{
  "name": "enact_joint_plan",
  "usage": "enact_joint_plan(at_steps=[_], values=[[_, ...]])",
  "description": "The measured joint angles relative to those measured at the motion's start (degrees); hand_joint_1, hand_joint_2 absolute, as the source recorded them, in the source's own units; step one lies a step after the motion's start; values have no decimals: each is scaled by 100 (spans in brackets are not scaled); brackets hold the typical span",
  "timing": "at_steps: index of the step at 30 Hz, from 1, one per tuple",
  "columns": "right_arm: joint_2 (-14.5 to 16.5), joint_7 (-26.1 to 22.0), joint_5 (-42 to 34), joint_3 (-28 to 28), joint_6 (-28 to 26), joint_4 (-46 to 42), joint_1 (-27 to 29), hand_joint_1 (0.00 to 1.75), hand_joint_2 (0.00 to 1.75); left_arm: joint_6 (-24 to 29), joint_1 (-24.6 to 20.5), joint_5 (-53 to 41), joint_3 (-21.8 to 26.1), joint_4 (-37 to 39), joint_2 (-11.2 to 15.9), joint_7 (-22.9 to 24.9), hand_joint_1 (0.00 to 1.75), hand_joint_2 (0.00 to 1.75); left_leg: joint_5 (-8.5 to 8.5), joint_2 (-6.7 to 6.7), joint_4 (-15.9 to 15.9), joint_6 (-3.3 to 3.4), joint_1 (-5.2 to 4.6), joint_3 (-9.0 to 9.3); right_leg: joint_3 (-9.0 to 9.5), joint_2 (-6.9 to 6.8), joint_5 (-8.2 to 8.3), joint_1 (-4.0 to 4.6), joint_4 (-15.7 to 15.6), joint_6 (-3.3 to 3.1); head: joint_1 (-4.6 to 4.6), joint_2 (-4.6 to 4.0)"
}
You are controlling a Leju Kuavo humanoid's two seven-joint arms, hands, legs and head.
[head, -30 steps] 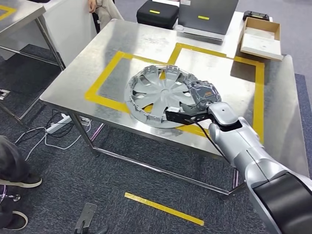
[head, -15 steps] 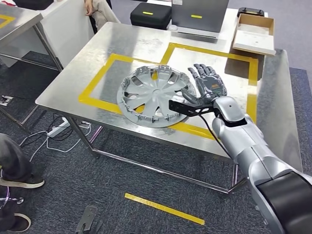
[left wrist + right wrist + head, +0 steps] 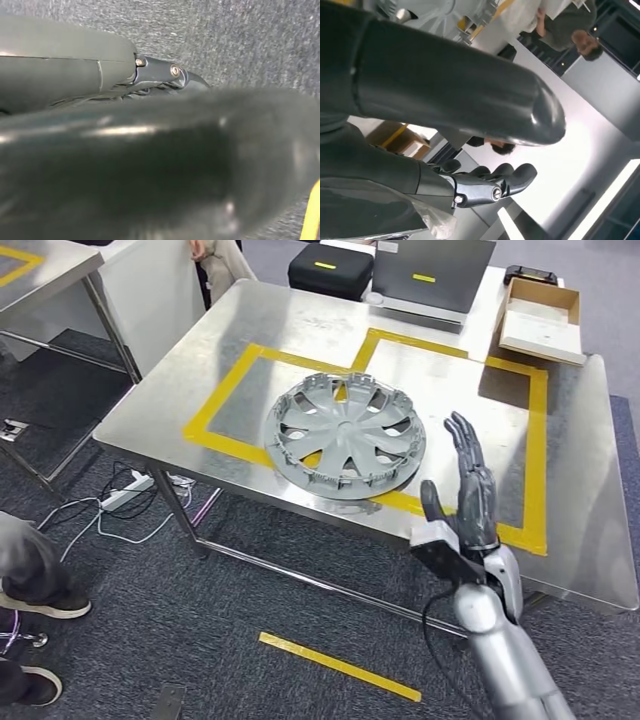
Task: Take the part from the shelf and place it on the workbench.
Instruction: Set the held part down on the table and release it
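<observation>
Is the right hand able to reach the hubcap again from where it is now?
Probably yes. The right hand is open, holding nothing, beside the hubcap lying flat on the workbench, with nothing between them.

Right hand [image 3: 469,502] raised upright on its silver arm, fingers [image 3: 462,438] apart, holding nothing.

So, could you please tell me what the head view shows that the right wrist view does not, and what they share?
The head view alone shows the whole grey wheel cover lying flat on the steel workbench across the yellow tape outline, plus the black case and cardboard box at the far end. The right wrist view alone shows the ceiling lights and a person beyond the bench. Both show the right hand, empty with fingers apart, and part of the cover.
</observation>
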Motion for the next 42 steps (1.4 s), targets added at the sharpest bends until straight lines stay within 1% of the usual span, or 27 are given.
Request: enact_joint_plan(at_steps=[2,3,5,7,8,10,11,12,15,16,17,18,20,22,24,26,27,29,31,32,33,34,36,38,39,41,42], values=[[-17,-191,-288,-147,-19,-628,558,0,0,20,10,23,69,1,-8,-17,0,0,68,16,1,12,-18,-95,-29,0,-134,2,353,-2,-1,0],[-8,-309,-448,-222,-48,-936,852,0,0,34,11,43,114,1,-11,-32,0,0,106,19,1,9,-24,-142,130,-1,-30,3,208,-16,-1,0],[31,-517,-692,-348,-119,-1517,1397,0,0,60,15,85,209,0,-23,-62,0,0,183,17,5,-18,-32,-218,693,-8,236,11,-525,-67,-1,1],[78,-621,-788,-417,-165,-1961,1765,0,0,68,21,102,278,0,-36,-74,0,0,264,30,10,-74,-50,-256,1168,-17,320,30,-1222,-104,2,1],[97,-646,-814,-445,-178,-2137,1896,0,0,68,19,104,303,0,-39,-79,0,0,309,43,5,-109,-54,-259,1267,-16,313,44,-1390,-115,6,1],[133,-678,-881,-500,-191,-2393,2138,0,0,71,12,103,342,0,-43,-97,0,0,396,64,-23,-184,-47,-258,1204,-16,387,48,-1424,-156,13,1],[151,-681,-920,-526,-191,-2496,2256,0,0,81,12,100,362,0,-44,-86,0,0,350,65,-6,-219,-40,-273,1172,-28,438,39,-1433,-194,13,1],[175,-664,-971,-552,-191,-2591,2389,0,0,99,20,89,382,1,-46,-35,0,0,197,62,83,-252,-34,-297,1125,-42,501,27,-1447,-244,2,1],[277,-597,-1258,-639,-219,-2764,2909,0,0,172,81,33,436,3,-48,252,0,0,-728,58,997,-326,-18,-416,934,-76,688,19,-1451,-318,-26,0],[323,-593,-1402,-685,-233,-2781,3096,0,0,185,104,15,450,3,-48,322,0,0,-917,59,1341,-343,-15,-422,865,-84,749,22,-1439,-314,-28,0],[375,-592,-1542,-746,-243,-2786,3256,0,0,190,122,1,464,4,-49,361,0,0,-945,59,1539,-351,-15,-374,791,-91,808,24,-1420,-309,-27,0],[445,-591,-1681,-830,-237,-2786,3401,0,0,190,135,-13,481,4,-49,391,0,0,-857,58,1559,-350,-15,-249,708,-95,867,25,-1394,-300,-28,0],[615,-596,-1889,-1039,-187,-2782,3635,0,0,182,145,-34,516,4,-49,426,0,0,-586,55,1006,-318,-17,259,533,-94,965,25,-1334,-272,-29,0],[831,-574,-1920,-1307,-109,-2757,3796,0,0,172,141,-68,556,4,-49,453,0,0,-584,47,159,-257,-35,843,410,-86,1042,39,-1274,-228,-28,0],[1109,-538,-1752,-1710,-16,-2623,3867,0,0,166,136,-108,596,4,-53,463,0,0,-676,43,-254,-188,-67,1062,361,-82,1129,42,-1258,-160,-27,1],[1387,-500,-1493,-2298,65,-2234,3838,0,0,166,139,-132,648,5,-69,449,0,0,-595,59,-303,-108,-71,994,343,-71,1176,25,-1269,-79,-28,1],[1498,-527,-1351,-2668,104,-1892,3770,0,0,166,134,-136,681,5,-79,411,0,0,-528,72,-320,-58,-64,941,308,-55,1075,17,-1213,-41,-22,1],[1643,-754,-1129,-3527,265,-936,3518,0,0,166,116,-147,746,7,-94,275,0,0,-379,95,-344,15,-48,788,156,-24,570,1,-806,13,-3,0],[1727,-931,-1058,-4391,504,100,3180,0,0,146,90,-175,802,7,-105,171,0,0,-232,97,-335,40,-57,596,-5,-18,72,-9,-111,49,11,0],[1751,-895,-1021,-4796,590,623,3014,0,0,124,75,-187,831,7,-112,155,0,0,-157,98,-326,37,-63,498,-14,-17,12,-12,165,60,11,0],[1769,-806,-947,-5172,637,1138,2869,0,0,102,59,-198,860,7,-117,150,0,0,-88,100,-312,30,-65,401,55,-17,99,-13,287,63,13,0],[1780,-705,-847,-5501,666,1638,2744,0,0,84,47,-204,886,7,-123,149,0,0,-26,101,-295,17,-66,309,224,-18,276,-14,212,60,14,0],[1785,-609,-663,-5985,696,2405,2564,0,0,78,27,-214,921,7,-133,149,0,0,74,104,-252,-26,-75,178,826,-19,525,-16,-468,33,15,1],[1792,-592,-587,-6282,713,2941,2412,0,0,78,5,-219,948,7,-140,149,0,0,177,120,-209,-84,-99,107,1405,-9,438,-13,-1304,-16,13,1],[1796,-590,-574,-6398,718,3167,2350,0,0,78,-9,-221,963,7,-142,149,0,0,234,131,-199,-116,-108,87,1545,-4,368,-5,-1547,-47,10,1],[1811,-522,-535,-6588,740,3526,2272,0,0,79,-17,-234,991,7,-142,150,0,0,319,139,-195,-182,-96,48,1482,-17,385,-1,-1619,-133,10,0],[1815,-420,-505,-6678,779,3675,2237,0,0,86,-10,-248,1002,7,-139,156,0,0,243,133,-153,-218,-84,16,1424,-30,437,-3,-1614,-189,5,0]])
